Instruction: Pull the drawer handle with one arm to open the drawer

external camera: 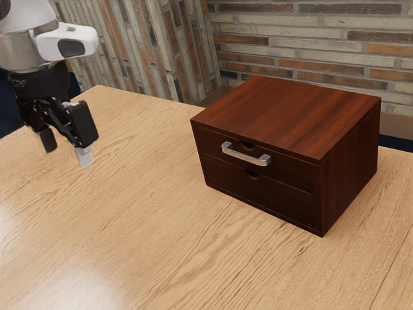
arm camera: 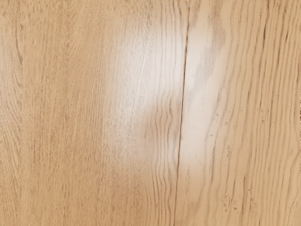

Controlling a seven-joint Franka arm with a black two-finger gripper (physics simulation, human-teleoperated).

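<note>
Zero contact, approach step: hovers above desk (external camera: 129, 245), fingers (external camera: 83, 154) wide and empty, well apart from handle (external camera: 246, 154); must reach across.

My counter (external camera: 129, 245) is pale oak with wavy grain, a whitish sheen and one thin dark seam. The drawer chest (external camera: 290, 110) is deep reddish-brown with fine darker streaks, its handle (external camera: 246, 154) silver-grey. My hand (external camera: 65, 148) is black with a pale fingertip (external camera: 84, 157). The brick wall (external camera: 310, 45) behind mixes tan, grey and rust.
</note>
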